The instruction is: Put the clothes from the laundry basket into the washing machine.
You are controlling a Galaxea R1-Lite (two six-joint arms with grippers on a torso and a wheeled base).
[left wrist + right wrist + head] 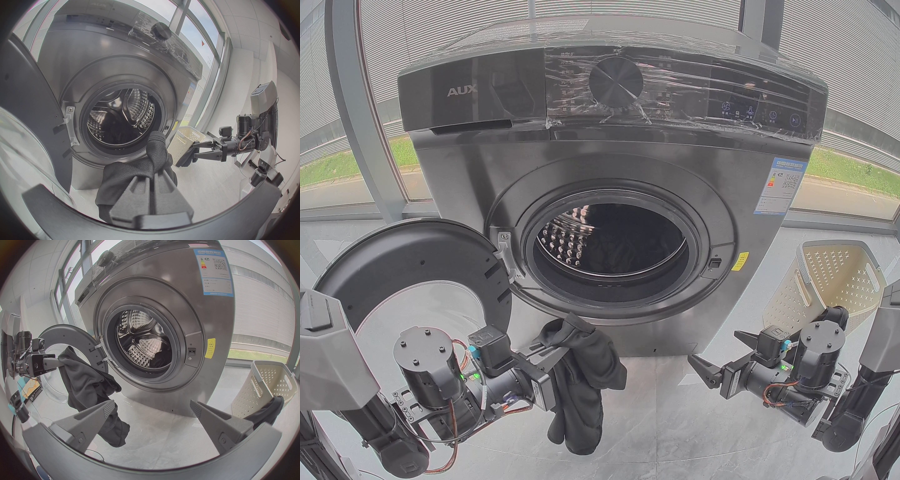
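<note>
Left end effector clenches a dark garment hanging below the opening of the washing machine, so its trailing cloth may snag the rim.

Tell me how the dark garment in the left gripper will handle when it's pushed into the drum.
Probably floppy: the dark garment hangs in limp folds below the left gripper. Its trailing end may snag on the door rim of the washing machine rather than follow straight in. It looks thick, so the pinch probably holds.
</note>
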